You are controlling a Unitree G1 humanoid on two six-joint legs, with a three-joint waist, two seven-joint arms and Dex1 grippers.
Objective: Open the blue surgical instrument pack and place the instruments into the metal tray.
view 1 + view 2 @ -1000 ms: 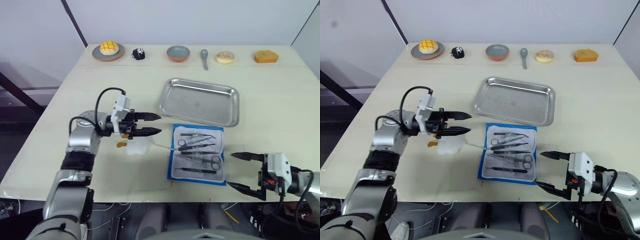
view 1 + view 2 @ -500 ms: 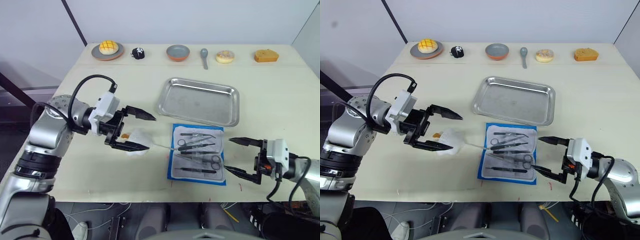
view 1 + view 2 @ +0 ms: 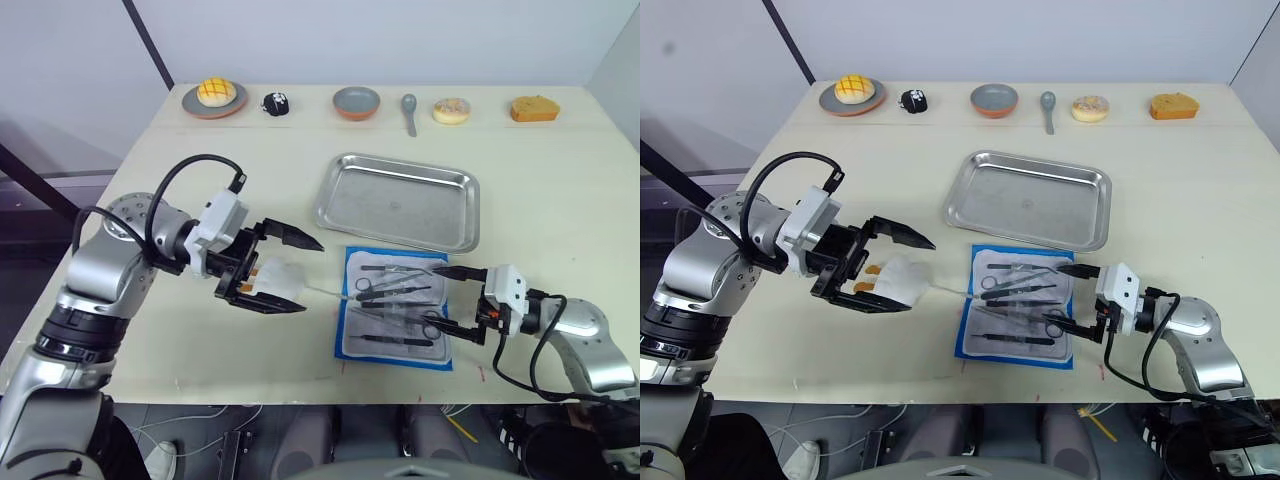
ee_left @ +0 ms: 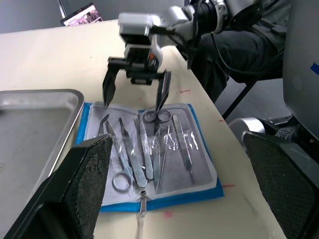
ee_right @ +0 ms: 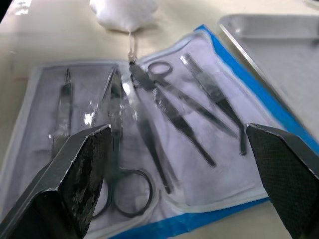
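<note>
The blue surgical instrument pack [image 3: 394, 308] lay unfolded on the bench at the metal tray's [image 3: 398, 202] 6 o'clock, the instruments [image 3: 396, 300] inside its grey lining; the tray held none. The right gripper [image 3: 458, 304], jaws released, hovered at the pack's 3 o'clock edge. The left gripper [image 3: 299, 274] was also released.

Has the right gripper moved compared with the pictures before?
Yes. The right gripper came in from the table's near edge and now hangs open over the blue surgical instrument pack.
</note>
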